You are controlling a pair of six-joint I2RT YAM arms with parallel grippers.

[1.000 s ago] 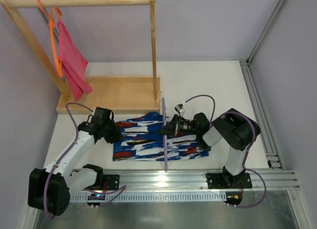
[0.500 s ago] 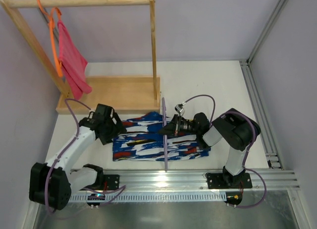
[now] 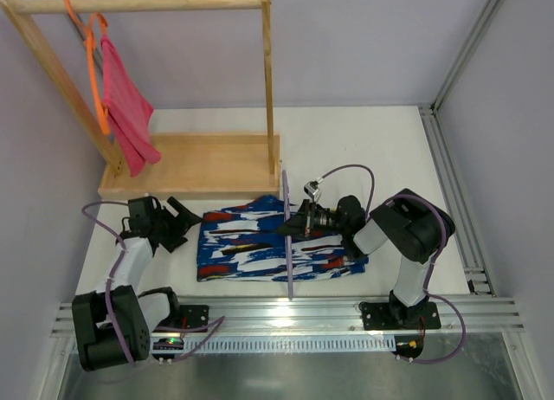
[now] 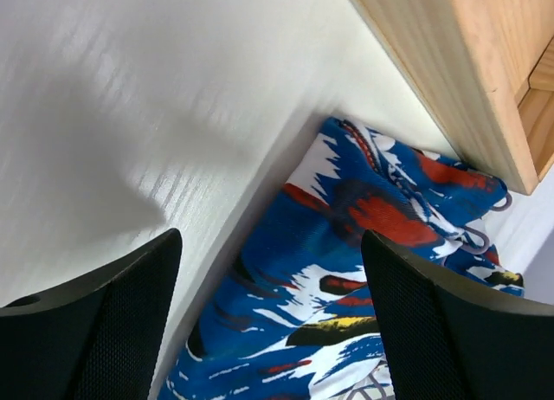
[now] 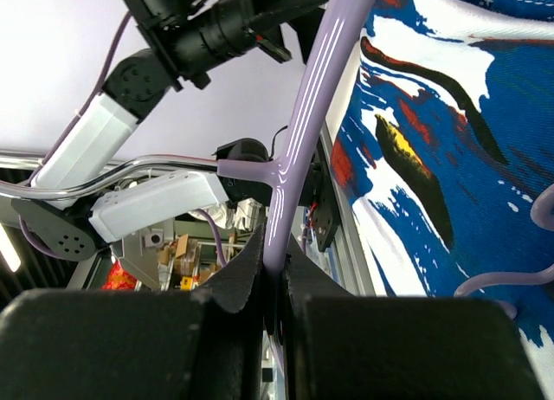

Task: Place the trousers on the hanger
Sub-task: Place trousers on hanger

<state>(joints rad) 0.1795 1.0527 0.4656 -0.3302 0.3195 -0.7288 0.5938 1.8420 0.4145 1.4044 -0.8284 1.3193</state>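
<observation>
Blue-white-red printed cloth trousers [image 3: 251, 244] lay on counter [image 3: 363, 149] before wooden rack base [image 3: 208, 162], long axis along it. Right tool [image 5: 273, 253] clamped thin lavender plastic hanger [image 5: 316, 80] crosswise over them. Left tool [image 4: 267, 244] gaped empty off left end.

**Where everything sits on our worktop**

We've got the trousers [image 3: 242, 244] lying flat toward the near edge, a bit left of centre, just in front of the rack [image 3: 199, 162] in the far-left corner. The hanger [image 3: 288, 274] runs near-to-far across their right half, with the right gripper [image 3: 293, 227] clamped on it from the right. The left gripper [image 3: 180, 216] sits just left of the trousers, not touching. A second hanger [image 3: 91, 71] and a cloth [image 3: 125, 114] hang at the rail's left end.
</observation>
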